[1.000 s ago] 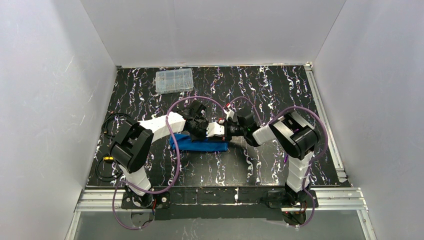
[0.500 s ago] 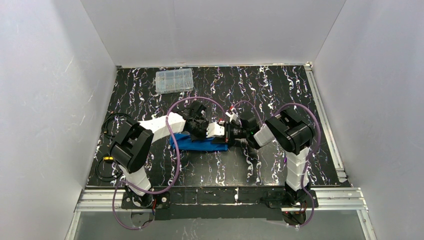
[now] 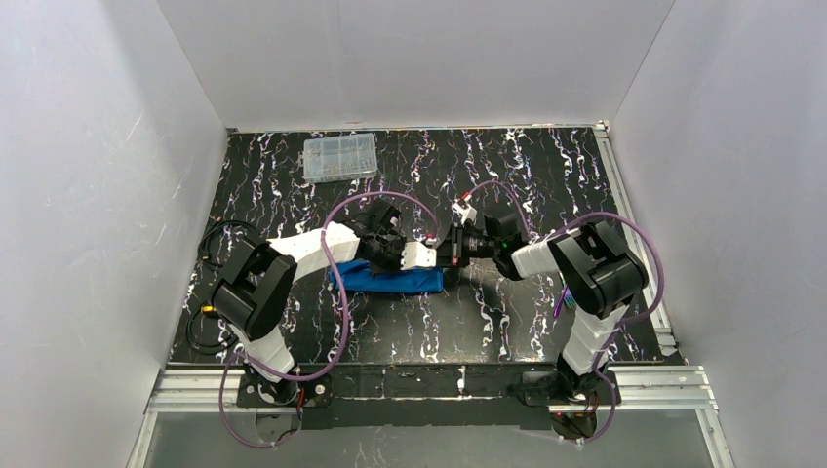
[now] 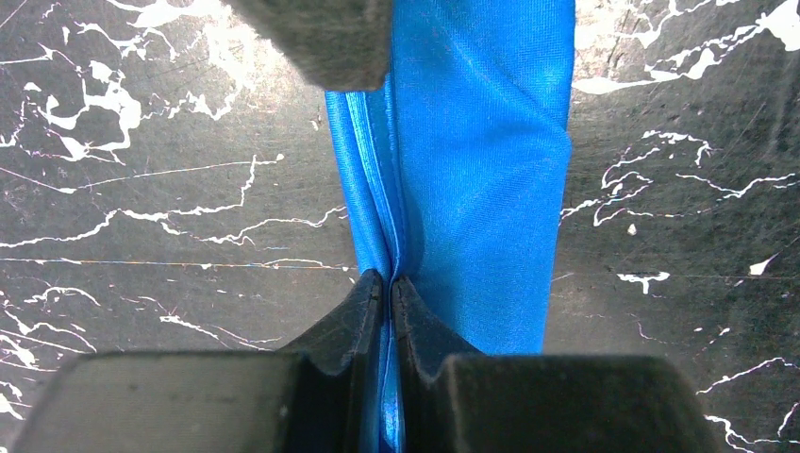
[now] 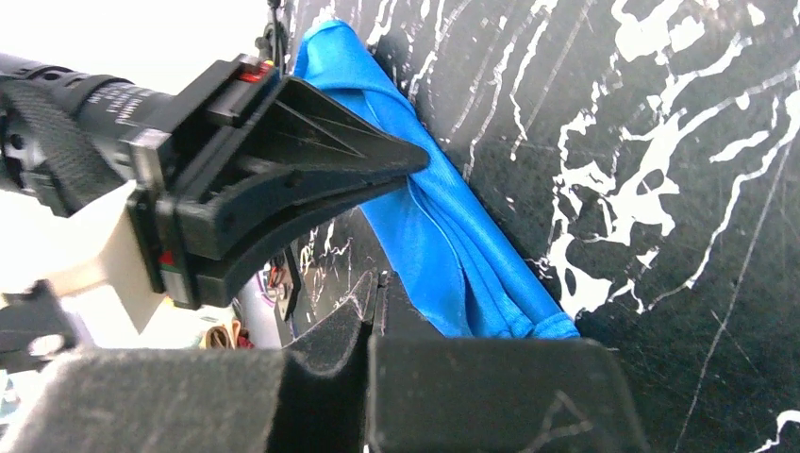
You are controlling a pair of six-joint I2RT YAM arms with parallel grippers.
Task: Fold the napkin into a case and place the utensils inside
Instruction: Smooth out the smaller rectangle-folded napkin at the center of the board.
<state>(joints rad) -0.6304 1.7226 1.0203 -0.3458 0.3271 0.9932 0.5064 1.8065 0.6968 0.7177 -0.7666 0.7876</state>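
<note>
Left hand pinching the folded napkin, right hand closed just beside it.

The left hand [image 4: 388, 288] has its fingertips clamped together on a doubled edge of the bright blue napkin [image 4: 481, 170], the cloth bunching into a crease where they meet. The right hand [image 5: 373, 293] sits fingers together with nothing visibly between them, its tips just short of the near end of the cloth, nearly nose to nose with the left hand (from overhead the two meet above the strip's right end). The napkin lies flat on the black marbled counter [image 3: 546, 175] as a narrow folded band, mid-counter, between the two arms. A clear box [image 3: 339, 157] stands well apart at the back edge, left of centre, and purple cables [image 3: 343, 292] loop over both arms.
</note>
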